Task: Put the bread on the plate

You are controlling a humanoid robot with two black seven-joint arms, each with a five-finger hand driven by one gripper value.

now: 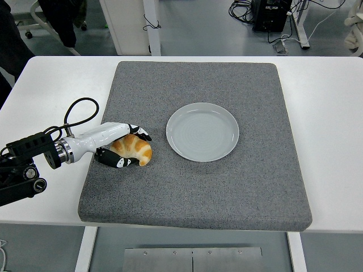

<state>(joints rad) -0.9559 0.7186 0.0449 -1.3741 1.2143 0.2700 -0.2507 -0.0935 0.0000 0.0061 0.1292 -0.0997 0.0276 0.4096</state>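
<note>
From the head view, one golden-brown croissant-shaped bread lies on the left part of a grey square felt mat, which covers the middle of the white table. One round pale grey plate sits on the mat near its centre, just right of the bread and apart from it, with nothing on it. One robot hand shows: the white and black left hand reaches in from the left edge, its fingers curled over the far side of the bread and its thumb pressed to the near side, pinching the bread between them. A black cable loops above the wrist.
</note>
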